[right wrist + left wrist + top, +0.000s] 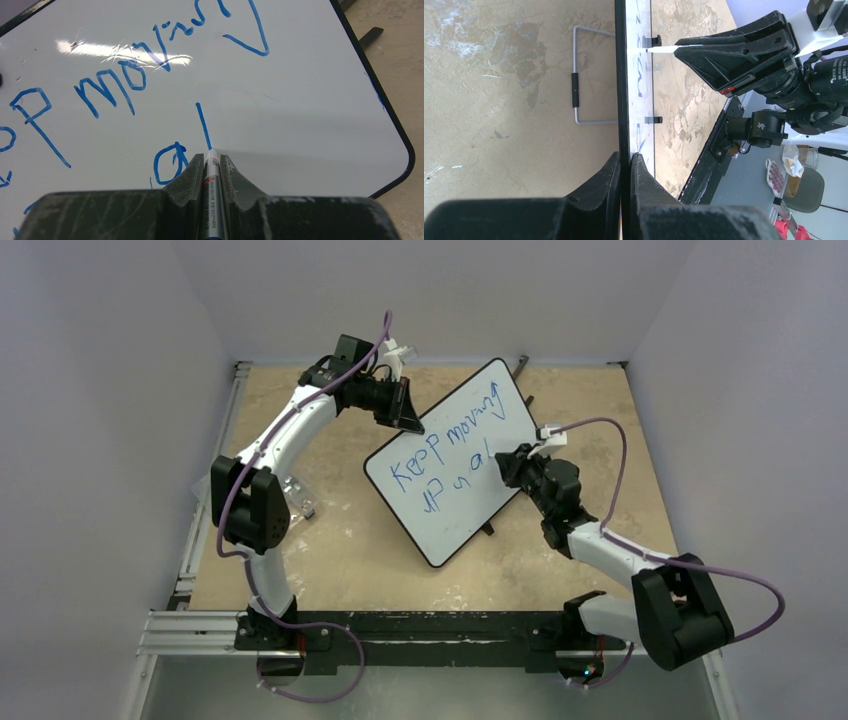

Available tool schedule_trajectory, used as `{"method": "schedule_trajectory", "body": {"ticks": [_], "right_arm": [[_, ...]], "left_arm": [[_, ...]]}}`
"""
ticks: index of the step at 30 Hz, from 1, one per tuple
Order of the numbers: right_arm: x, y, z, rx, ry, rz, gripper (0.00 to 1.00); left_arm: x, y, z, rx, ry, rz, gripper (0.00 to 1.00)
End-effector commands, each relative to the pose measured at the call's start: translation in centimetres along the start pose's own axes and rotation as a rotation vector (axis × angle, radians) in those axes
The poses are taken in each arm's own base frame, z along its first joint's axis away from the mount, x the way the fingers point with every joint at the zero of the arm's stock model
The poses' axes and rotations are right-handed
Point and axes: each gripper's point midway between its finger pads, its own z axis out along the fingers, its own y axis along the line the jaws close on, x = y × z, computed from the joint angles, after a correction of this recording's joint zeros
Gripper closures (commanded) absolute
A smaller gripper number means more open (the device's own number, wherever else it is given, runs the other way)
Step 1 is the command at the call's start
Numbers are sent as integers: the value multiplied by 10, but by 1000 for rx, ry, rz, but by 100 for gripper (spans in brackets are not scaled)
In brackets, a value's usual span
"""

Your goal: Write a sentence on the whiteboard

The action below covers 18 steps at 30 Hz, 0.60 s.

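The whiteboard (470, 475) lies tilted at mid-table, with its black rim showing. Blue letters (450, 432) read "Keep moving", and a shorter second line (445, 485) sits under them. My left gripper (408, 418) is shut on the board's upper-left edge; in the left wrist view its jaws (625, 160) pinch the black rim (622, 75). My right gripper (505, 462) is shut on a marker (212, 190). The marker's tip touches the board (310, 110) at the foot of a fresh vertical stroke (203, 125), right of a blue "a" (167, 162).
A grey wire stand (576, 90) lies on the tabletop behind the board. Small black feet (653, 41) stick out from the board. A small metal piece (298, 490) lies by the left arm. A black bar (521, 365) rests at the front edge. Walls enclose the table.
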Motion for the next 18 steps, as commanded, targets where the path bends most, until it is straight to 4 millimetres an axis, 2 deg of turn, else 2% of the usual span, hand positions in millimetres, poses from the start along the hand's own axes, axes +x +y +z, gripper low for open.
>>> {"method": "schedule_trajectory", "body": {"ticks": [1,11,18], "right_arm": [[-30,13,11,-31,-62,6,100],[-49,17,26,-26,-82,-16,100],[-55,10,33,26,-84,-22,100]], "left_arm": [[-9,-18,-10,10,-37,152,100],[-7,-19,-13,5,-38,161,100],[-5,-19,-13,2,-34,165,100]]}}
